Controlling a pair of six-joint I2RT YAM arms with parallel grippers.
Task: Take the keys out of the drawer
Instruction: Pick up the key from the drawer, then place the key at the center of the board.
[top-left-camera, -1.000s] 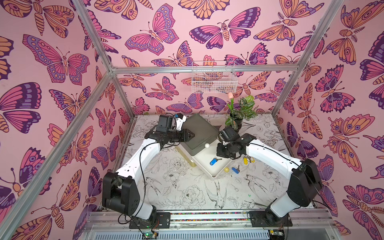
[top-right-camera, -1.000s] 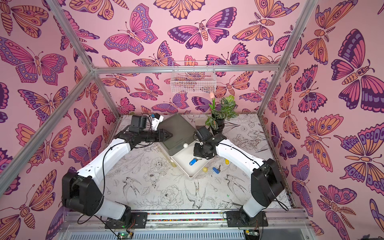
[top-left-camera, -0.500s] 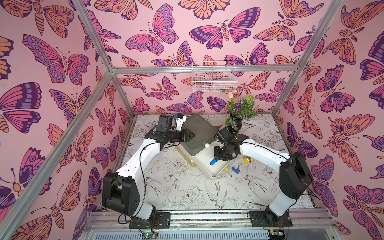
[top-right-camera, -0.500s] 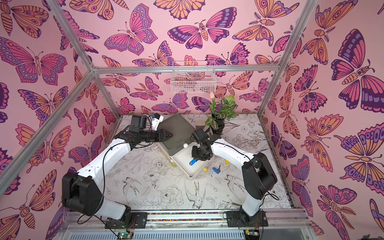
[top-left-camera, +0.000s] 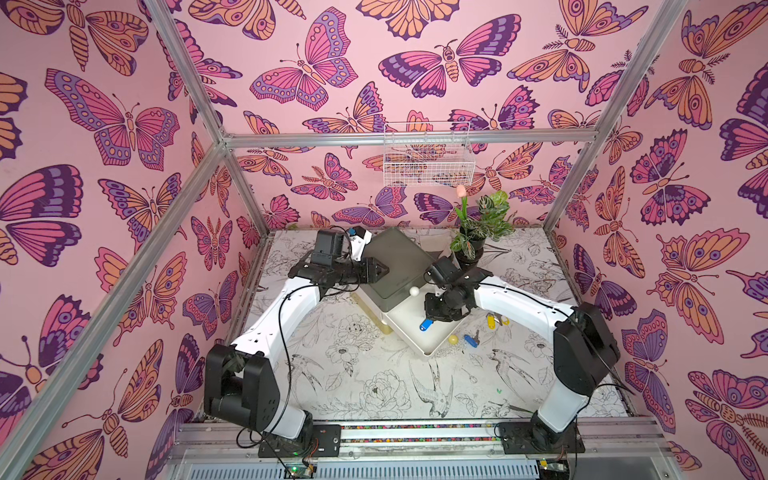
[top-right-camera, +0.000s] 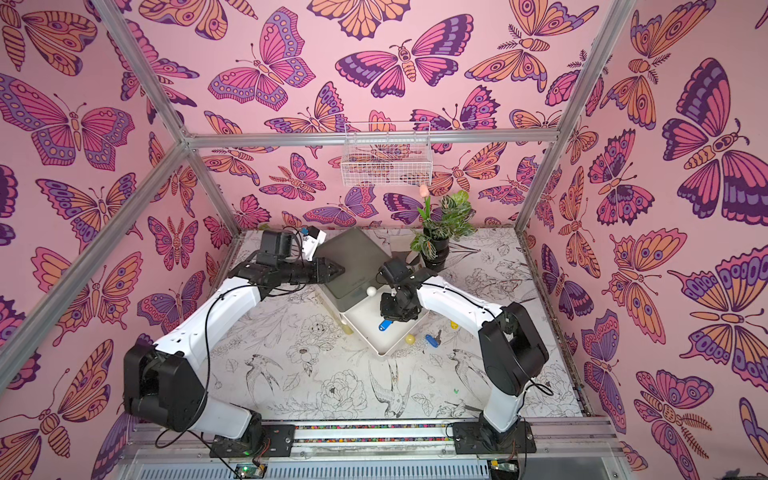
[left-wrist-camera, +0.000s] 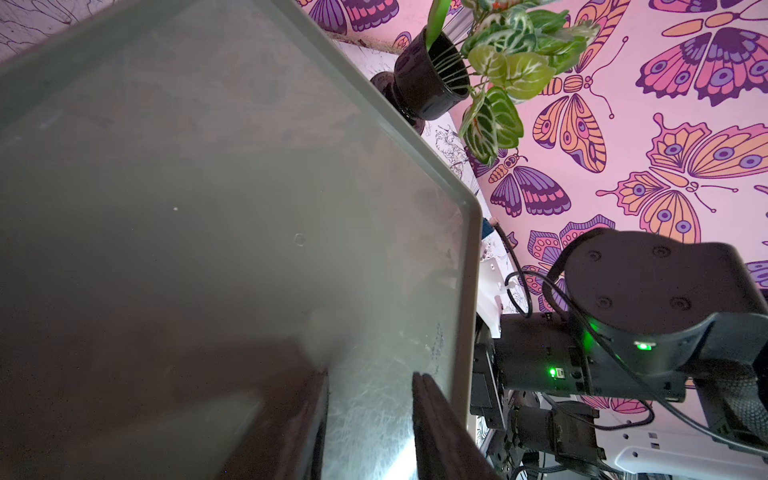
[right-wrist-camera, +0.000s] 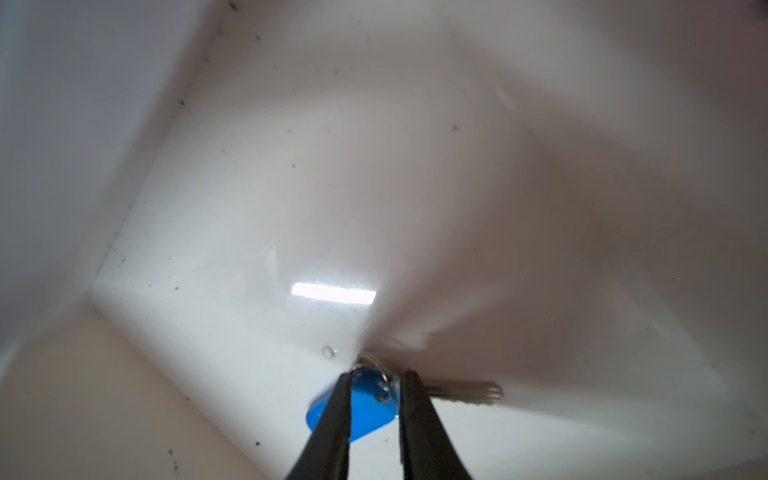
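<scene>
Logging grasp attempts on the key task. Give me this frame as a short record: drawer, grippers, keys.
drawer: white, pulled open
right gripper: inside the drawer, closing on blue-tagged key
left gripper: part open, empty, at the grey cabinet top
keys out: yellow-tagged key and second blue key on the table beside the drawer
keys in drawer: only the blue-tagged one visible

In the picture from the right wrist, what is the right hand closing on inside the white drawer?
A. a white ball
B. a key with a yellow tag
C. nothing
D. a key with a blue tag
D: the right hand is closing on the blue-tagged key at its ring end, inside the white drawer.
</scene>
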